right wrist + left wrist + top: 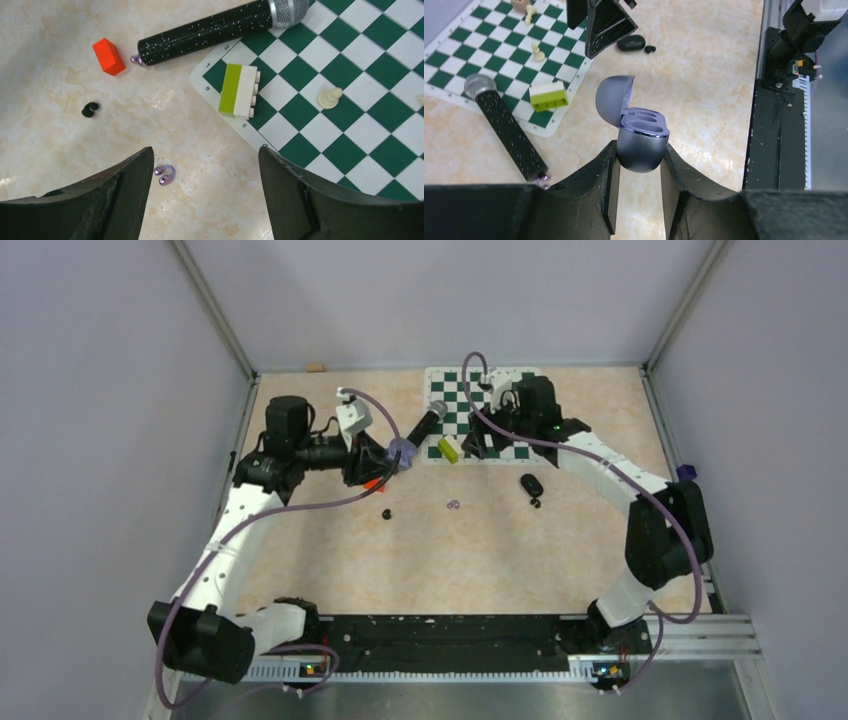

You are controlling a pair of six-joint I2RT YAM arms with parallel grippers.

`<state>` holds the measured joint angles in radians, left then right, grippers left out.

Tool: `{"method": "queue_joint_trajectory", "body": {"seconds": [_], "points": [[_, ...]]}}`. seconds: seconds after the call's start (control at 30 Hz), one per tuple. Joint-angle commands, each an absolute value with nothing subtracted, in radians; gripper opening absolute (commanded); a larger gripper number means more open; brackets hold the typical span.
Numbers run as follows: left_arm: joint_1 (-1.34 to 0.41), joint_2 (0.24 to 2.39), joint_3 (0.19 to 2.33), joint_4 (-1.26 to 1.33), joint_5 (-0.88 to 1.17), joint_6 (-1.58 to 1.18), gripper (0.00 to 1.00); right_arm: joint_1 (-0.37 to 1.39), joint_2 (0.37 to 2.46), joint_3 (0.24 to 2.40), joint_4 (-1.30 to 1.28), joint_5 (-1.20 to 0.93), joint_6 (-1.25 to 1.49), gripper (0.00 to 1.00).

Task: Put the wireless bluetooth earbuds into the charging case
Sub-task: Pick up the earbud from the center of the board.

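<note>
My left gripper (639,161) is shut on the grey-purple charging case (640,135), held above the table with its lid open and both wells empty; it also shows in the top view (402,452). My right gripper (205,156) is open and empty above the table, by the chessboard corner (487,445). A small pale purple earbud (164,175) lies on the table just beside its left finger (127,182), also in the top view (452,505). One black earbud (90,109) lies to the left (387,513). Another black earbud (650,48) lies by a black oval case (630,42).
A black microphone (215,30) lies across the chessboard's (350,125) corner, with a small purple piece (135,60) at its end. A green-and-white brick (239,90) and pale pawns (330,97) sit on the board. A red block (108,56) lies near the microphone.
</note>
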<state>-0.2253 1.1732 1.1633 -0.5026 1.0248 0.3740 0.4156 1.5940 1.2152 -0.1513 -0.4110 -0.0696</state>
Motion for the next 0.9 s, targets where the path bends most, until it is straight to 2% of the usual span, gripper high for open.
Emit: {"method": "queue_joint_trajectory", "body": {"seconds": [0.0, 0.13, 0.33, 0.67, 0.87], "points": [[-0.162, 1.103, 1.058, -0.518, 1.053, 0.446, 0.00, 0.411, 1.682, 1.317, -0.241, -0.478, -0.094, 0.74], [-0.115, 1.051, 0.972, -0.435, 1.097, 0.406, 0.00, 0.410, 1.765, 1.324, -0.261, -0.533, -0.091, 0.69], [-0.066, 1.035, 0.953, -0.440, 1.162, 0.412, 0.00, 0.411, 1.868, 1.291, -0.238, -0.617, -0.024, 0.60], [-0.025, 1.049, 0.932, -0.442, 1.246, 0.419, 0.00, 0.437, 1.941, 1.279, -0.209, -0.591, 0.024, 0.53], [-0.006, 1.052, 0.927, -0.440, 1.277, 0.416, 0.00, 0.455, 1.974, 1.279, -0.212, -0.581, 0.025, 0.39]]}}
